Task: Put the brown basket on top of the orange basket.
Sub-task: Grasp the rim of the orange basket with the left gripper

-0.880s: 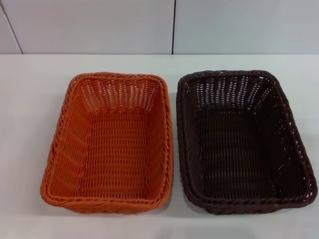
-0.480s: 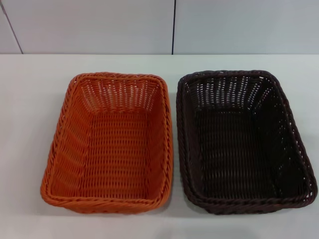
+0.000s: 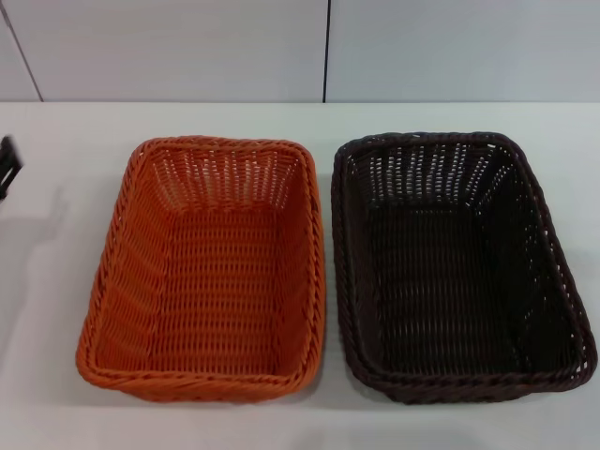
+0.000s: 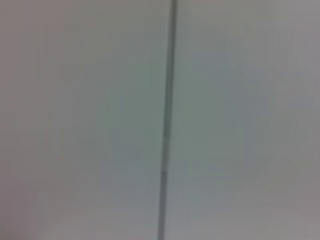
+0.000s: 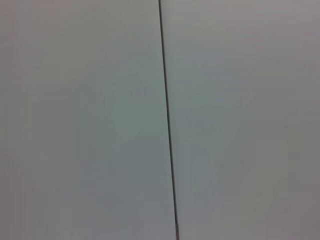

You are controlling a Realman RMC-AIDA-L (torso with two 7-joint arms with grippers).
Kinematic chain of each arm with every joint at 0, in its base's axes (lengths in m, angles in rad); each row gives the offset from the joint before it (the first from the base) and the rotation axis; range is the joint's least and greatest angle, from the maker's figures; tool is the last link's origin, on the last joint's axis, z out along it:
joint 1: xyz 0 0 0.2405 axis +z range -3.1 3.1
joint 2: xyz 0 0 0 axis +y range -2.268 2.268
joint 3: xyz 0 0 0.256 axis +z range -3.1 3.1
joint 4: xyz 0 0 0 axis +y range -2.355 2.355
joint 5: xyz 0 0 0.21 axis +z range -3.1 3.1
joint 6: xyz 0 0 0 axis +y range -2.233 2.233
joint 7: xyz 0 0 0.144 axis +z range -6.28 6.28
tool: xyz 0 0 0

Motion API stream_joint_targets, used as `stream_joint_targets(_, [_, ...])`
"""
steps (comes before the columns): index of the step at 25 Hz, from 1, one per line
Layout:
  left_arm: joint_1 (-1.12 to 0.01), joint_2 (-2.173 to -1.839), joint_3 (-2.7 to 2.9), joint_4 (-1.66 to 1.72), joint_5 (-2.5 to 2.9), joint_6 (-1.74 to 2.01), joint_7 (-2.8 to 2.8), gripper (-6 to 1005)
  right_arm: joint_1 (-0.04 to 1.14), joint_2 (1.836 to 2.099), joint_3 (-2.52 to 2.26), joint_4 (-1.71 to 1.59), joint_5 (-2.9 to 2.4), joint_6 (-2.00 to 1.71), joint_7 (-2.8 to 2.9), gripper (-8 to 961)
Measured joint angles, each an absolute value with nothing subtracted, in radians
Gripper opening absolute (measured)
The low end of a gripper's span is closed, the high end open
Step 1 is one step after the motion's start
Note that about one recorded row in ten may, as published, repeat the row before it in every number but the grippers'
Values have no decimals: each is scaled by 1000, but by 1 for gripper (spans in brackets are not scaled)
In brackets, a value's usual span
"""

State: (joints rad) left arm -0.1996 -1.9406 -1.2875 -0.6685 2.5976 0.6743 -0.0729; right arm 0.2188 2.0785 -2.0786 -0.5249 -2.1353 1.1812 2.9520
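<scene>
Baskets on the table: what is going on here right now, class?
Nothing is being handled yet. The orange basket and the brown basket sit upright and empty, side by side on the white table, brown on the robot's right. A dark piece of the left gripper shows at the table's left edge, well away from both baskets. The right arm is out of sight. The stacking has not begun.

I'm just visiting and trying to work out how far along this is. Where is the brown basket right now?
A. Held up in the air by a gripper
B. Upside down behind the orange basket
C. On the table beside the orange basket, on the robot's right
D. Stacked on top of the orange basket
C: the head view shows the brown basket sitting upright on the table next to the orange basket, with nothing holding it.
</scene>
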Motion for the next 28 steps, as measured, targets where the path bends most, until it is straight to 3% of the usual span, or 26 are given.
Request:
stream_joint_targets(2, [-154,-1905,-1323,-892,2636,435,-72,796,219,2079,-2079,-526,-2135,1180,2952,783])
stream_joint_targets(5, [-110,-1890,-1408,-1178,2699,50,-52,796,221,2079,-2078,-526,-2135,1173,2952,783])
stream_joint_targets(8, [-94,-1923,-1488,-1373,2743,-230,17,796,223,2078,-2078,-526,-2135,1166,2952,784])
stream_joint_targets(9, [-91,-1945,-1512,-1425,2748,-309,51,796,224,2078,-2077,-526,-2135,1163,2952,784])
stream_joint_targets(10, [-96,-2006,-1591,-1534,2749,-514,144,796,227,2078,-2073,-526,-2135,1156,2953,784])
stream_joint_targets(11, [-96,-2006,-1591,-1534,2749,-514,144,796,227,2078,-2073,-526,-2135,1156,2953,784])
stream_joint_targets(14, [-124,-2062,-1672,-1658,2750,-767,240,796,232,2077,-2071,-526,-2135,1148,2953,784])
stream_joint_targets(20, [-181,-2061,-1653,-1752,2768,-1063,238,797,239,2076,-2070,-526,-2135,1140,2953,784])
stream_joint_targets(28, [-211,-2061,-1593,-1685,2787,-1108,217,797,242,2074,-2069,-527,-2135,1138,2953,784])
